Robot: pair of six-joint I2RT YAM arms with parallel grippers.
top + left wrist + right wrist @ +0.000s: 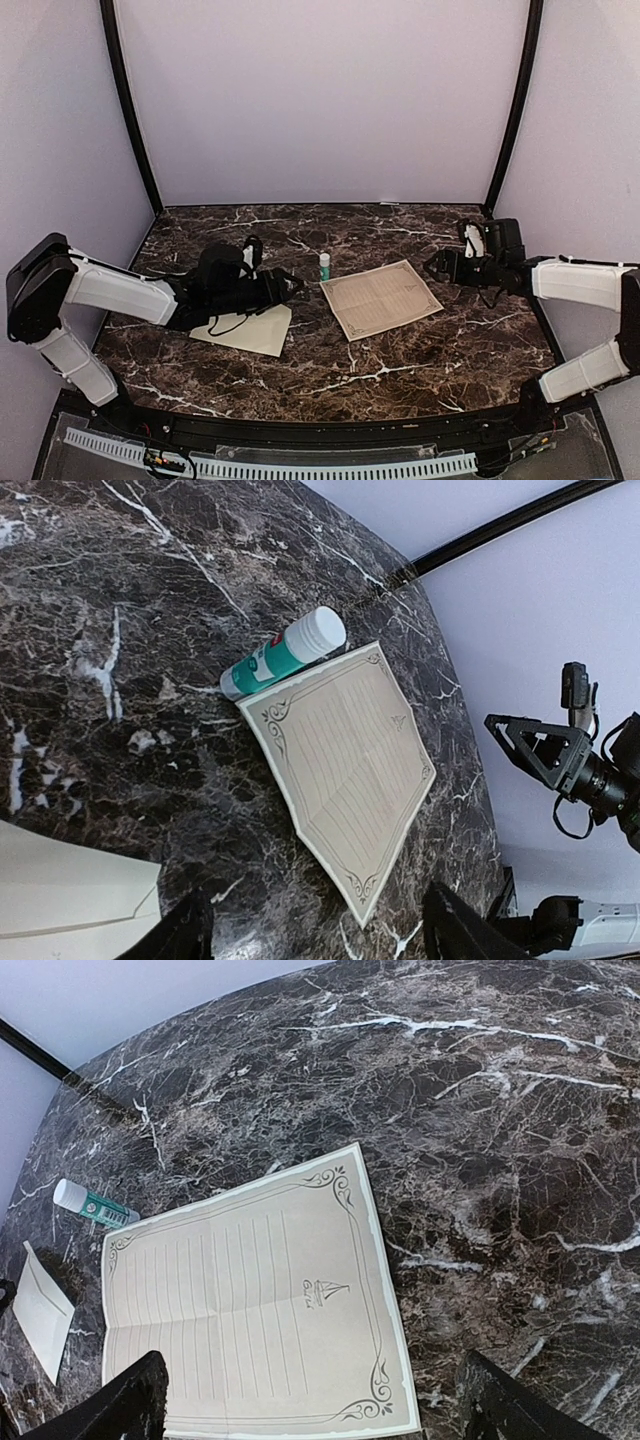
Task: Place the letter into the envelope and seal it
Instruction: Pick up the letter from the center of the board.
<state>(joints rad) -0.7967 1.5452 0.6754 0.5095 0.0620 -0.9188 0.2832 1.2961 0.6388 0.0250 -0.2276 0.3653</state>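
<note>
The letter (pixel 381 298) lies open and flat on the marble table (pixel 450 350), a little right of centre, and shows fold creases. The glue stick (pixel 324 266) stands upright just beside the letter's far left corner; I cannot tell whether the two touch. The envelope (pixel 248 330) lies to the left, apart from the letter and partly under the left arm.

Neither tool holds anything. The left gripper (pixel 295 283) hangs low over the envelope's right end with its fingers spread wide. The right gripper (pixel 430 265) hovers just off the letter's right corner, also spread.

The step in hand looks like folding the sheet, since it seems too wide to go into the envelope as it lies. To do that well:

- **Lifting the edge:** thin paper flat on stone gives little to grab, so come in low at a corner or edge and pinch lightly.
- **Following the creases:** fold along the lines already there, so the sheet closes straight.
- **Holding it down:** one tool should pin the sheet while the other turns the flap over, or the sheet will probably slide.
- **Minding the glue stick:** it is upright, and a nudge could tip it onto the paper.
</note>
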